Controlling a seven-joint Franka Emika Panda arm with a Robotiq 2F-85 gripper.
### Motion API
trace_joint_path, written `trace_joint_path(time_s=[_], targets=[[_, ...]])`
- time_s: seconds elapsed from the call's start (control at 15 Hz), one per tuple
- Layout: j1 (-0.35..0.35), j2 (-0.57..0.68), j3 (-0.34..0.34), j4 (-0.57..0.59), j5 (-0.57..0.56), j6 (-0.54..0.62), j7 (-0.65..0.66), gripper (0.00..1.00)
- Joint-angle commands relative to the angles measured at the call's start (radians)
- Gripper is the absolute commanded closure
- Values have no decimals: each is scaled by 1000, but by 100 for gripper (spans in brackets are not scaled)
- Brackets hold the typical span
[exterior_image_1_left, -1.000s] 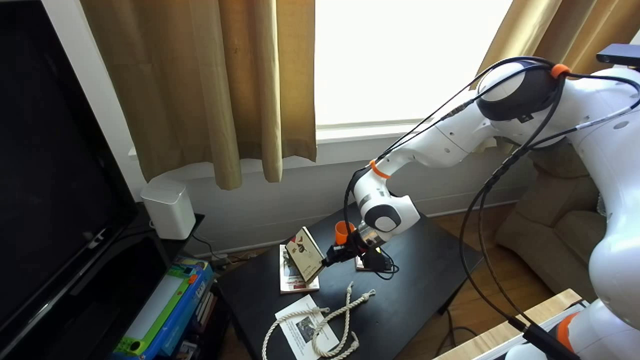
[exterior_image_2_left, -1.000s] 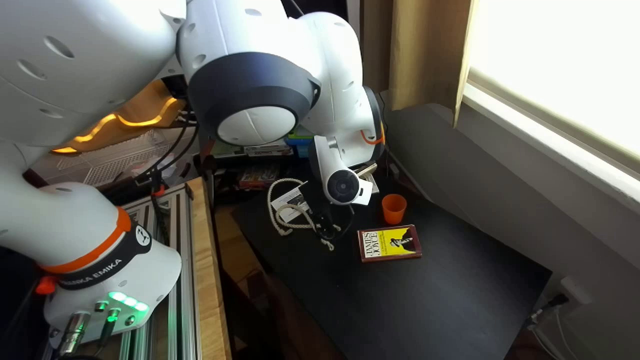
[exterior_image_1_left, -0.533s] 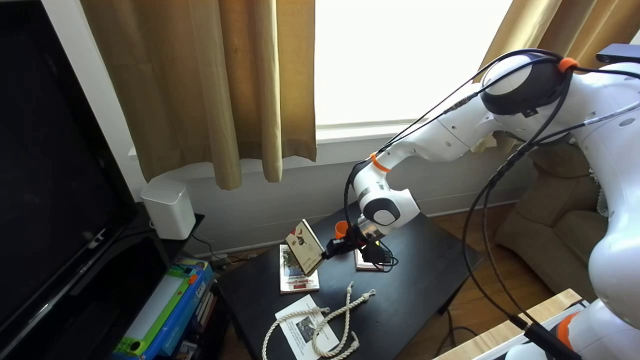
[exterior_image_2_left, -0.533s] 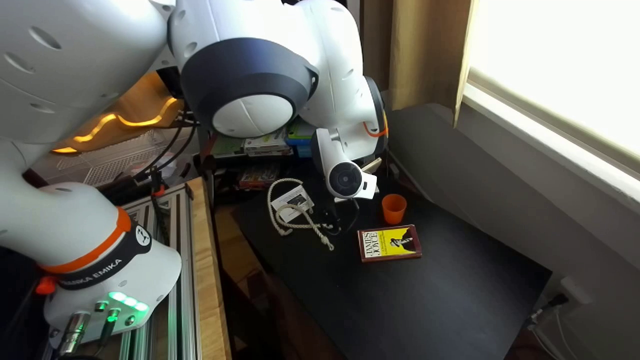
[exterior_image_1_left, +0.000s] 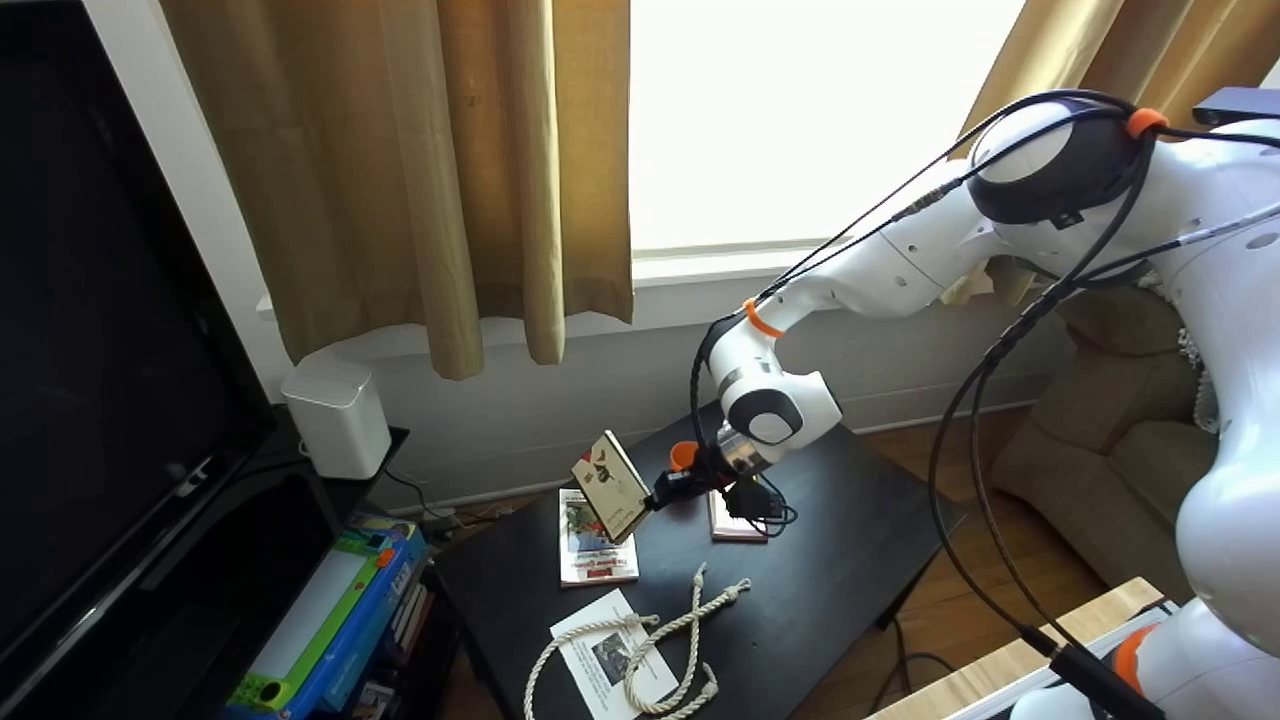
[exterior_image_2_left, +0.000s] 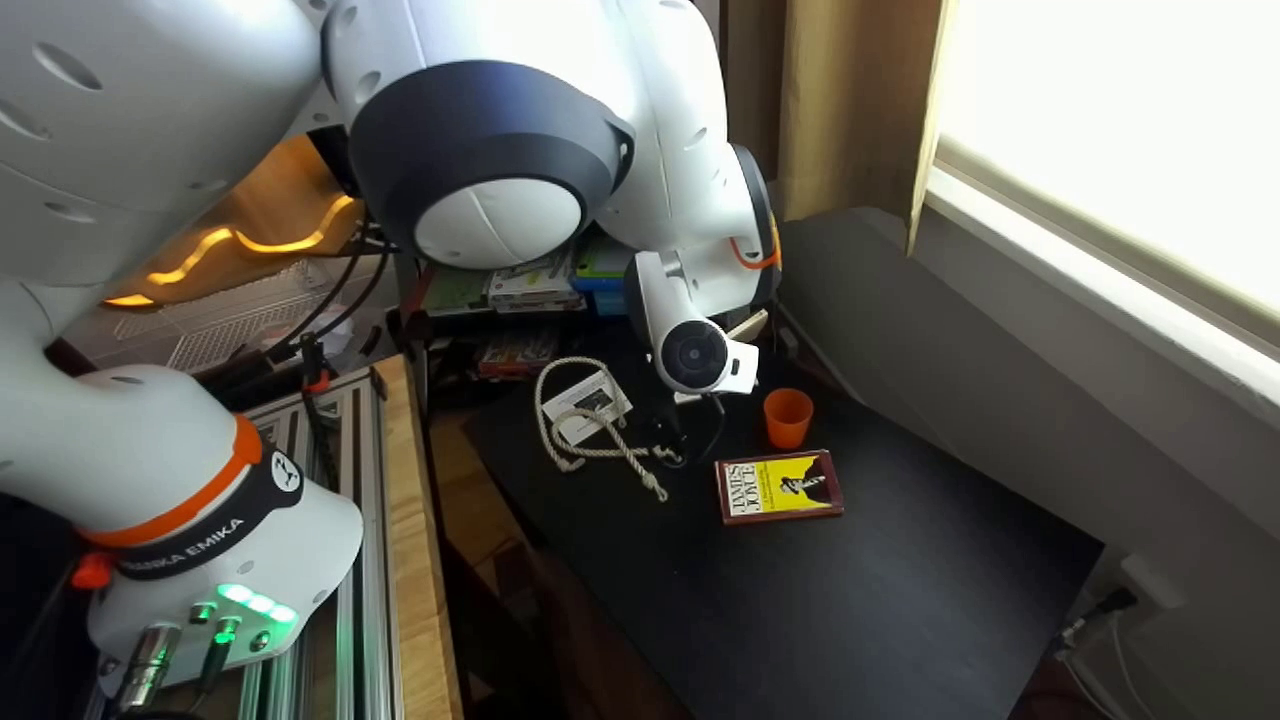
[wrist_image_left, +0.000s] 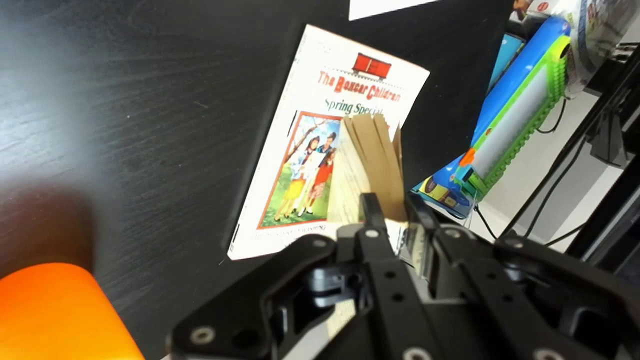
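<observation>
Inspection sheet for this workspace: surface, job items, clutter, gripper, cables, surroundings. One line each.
Surface: black table; nothing seen spilled on it.
Job items: cream book, held tilted above The Boxcar Children book, which lies flat.
Clutter: orange cup standing upright; James Joyce book flat; rope lying partly across a printed sheet.
Gripper: closed on the cream book, near its edge.
Cables: black cables tied along the arm, hanging slack in places.
Surroundings: window, tan curtains, dark television, sofa.
</observation>
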Motion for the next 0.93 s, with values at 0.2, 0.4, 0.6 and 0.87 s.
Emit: trace_joint_path(time_s=[0.2, 0.4, 0.6, 0.87], targets=[[-145, -73, 59, -135, 127, -37, -207, 96], [-230, -104, 75, -206, 219, -75, -339, 96], [-310, -148, 70, -284, 335, -152, -510, 96], [-316, -116, 57, -263, 274, -181, -473, 83]])
